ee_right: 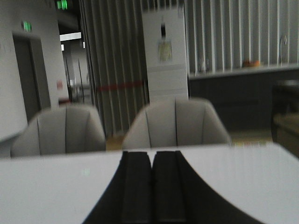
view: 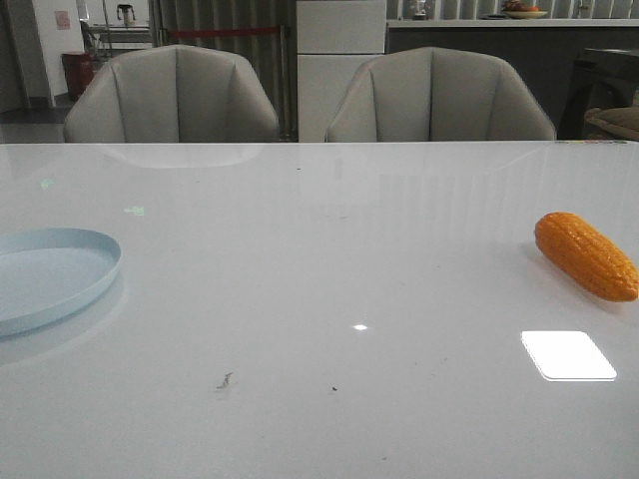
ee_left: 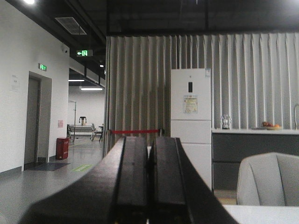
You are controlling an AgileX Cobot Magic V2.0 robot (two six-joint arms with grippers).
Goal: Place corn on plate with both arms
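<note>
Fingers (ee_left: 148, 182) (ee_right: 152, 186) of both arms nearly together, empty; plate (view: 60, 274) and corn (view: 586, 255) cut off by opposite frame edges.

You've got a glossy white tabletop (view: 319, 259) filling your front view, with a bright rectangular light reflection (view: 568, 355) near you on the right and a small dark smudge (view: 225, 380) near-centre. Behind the far edge sit two grey padded shell chairs (view: 172, 95), side by side. Beyond them stands a tall white cabinet (view: 340, 60), and far left there's a red bin (view: 76, 72).
</note>
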